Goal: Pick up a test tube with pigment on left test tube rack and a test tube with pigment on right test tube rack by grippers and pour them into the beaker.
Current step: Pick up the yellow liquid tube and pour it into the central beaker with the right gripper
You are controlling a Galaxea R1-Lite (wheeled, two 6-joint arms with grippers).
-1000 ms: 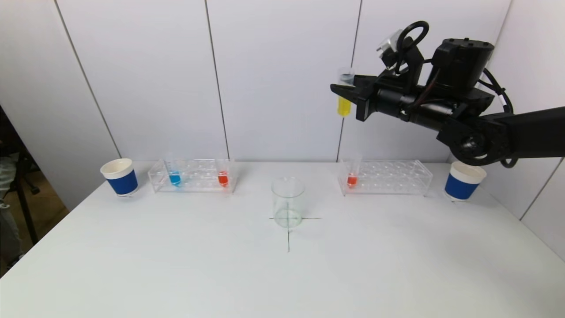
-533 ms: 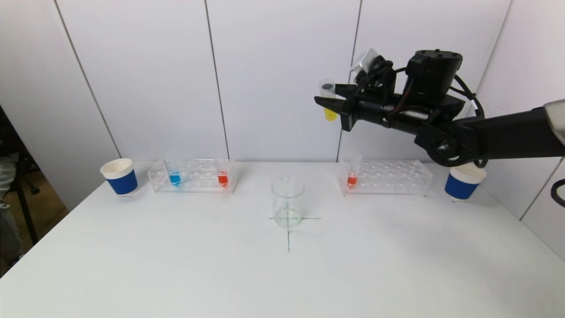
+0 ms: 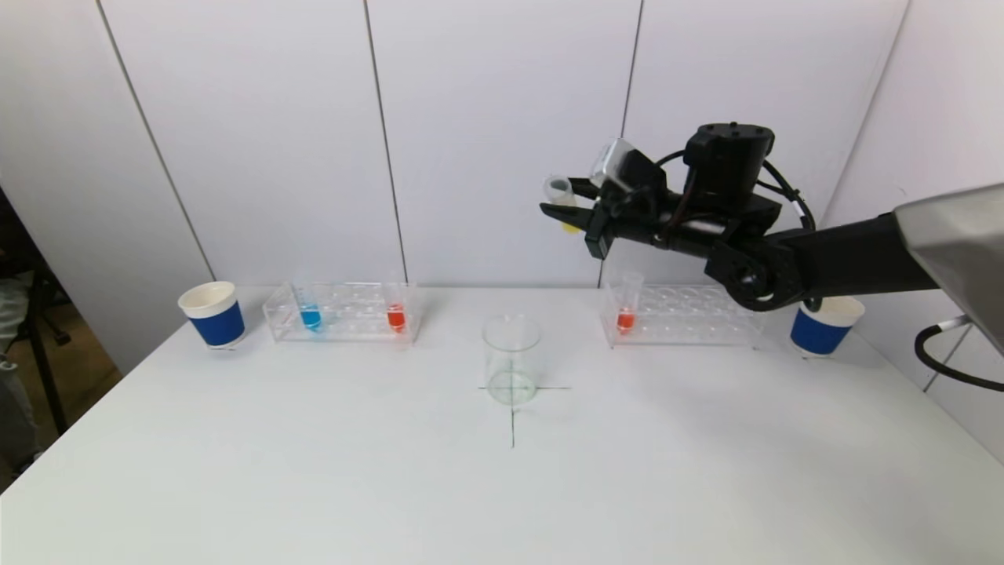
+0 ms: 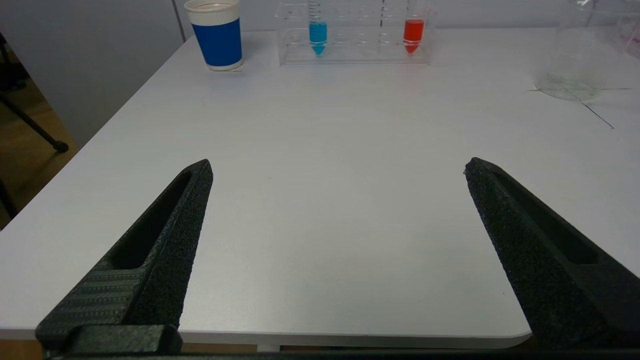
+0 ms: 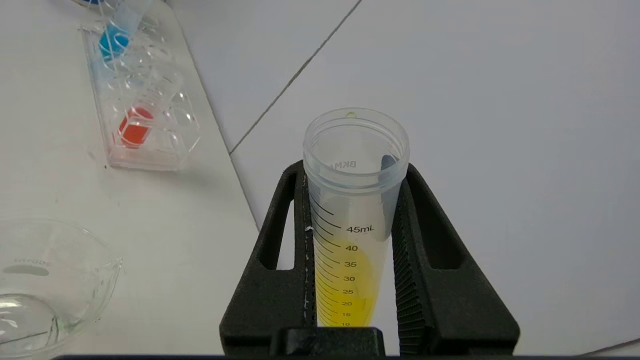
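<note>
My right gripper [image 3: 566,210] is shut on a test tube of yellow pigment [image 3: 562,205], held tilted in the air above and to the right of the empty glass beaker [image 3: 511,370]. In the right wrist view the yellow tube [image 5: 350,220] sits between the black fingers [image 5: 420,250] of the right gripper [image 5: 352,172], and the beaker [image 5: 45,280] lies far below. The left rack [image 3: 345,312] holds a blue tube [image 3: 311,315] and a red tube [image 3: 396,316]. The right rack [image 3: 686,315] holds a red tube [image 3: 625,317]. My left gripper [image 4: 337,167] is open over the table's near left edge, holding nothing.
A blue and white paper cup [image 3: 212,314] stands left of the left rack, and another cup [image 3: 823,323] stands right of the right rack. The beaker sits on a cross mark [image 3: 513,416] on the white table [image 3: 502,486]. A wall stands close behind the racks.
My right arm has carried the yellow tube left and lower, toward the space above the beaker, tilting it further. The left gripper and the racks have not moved.
</note>
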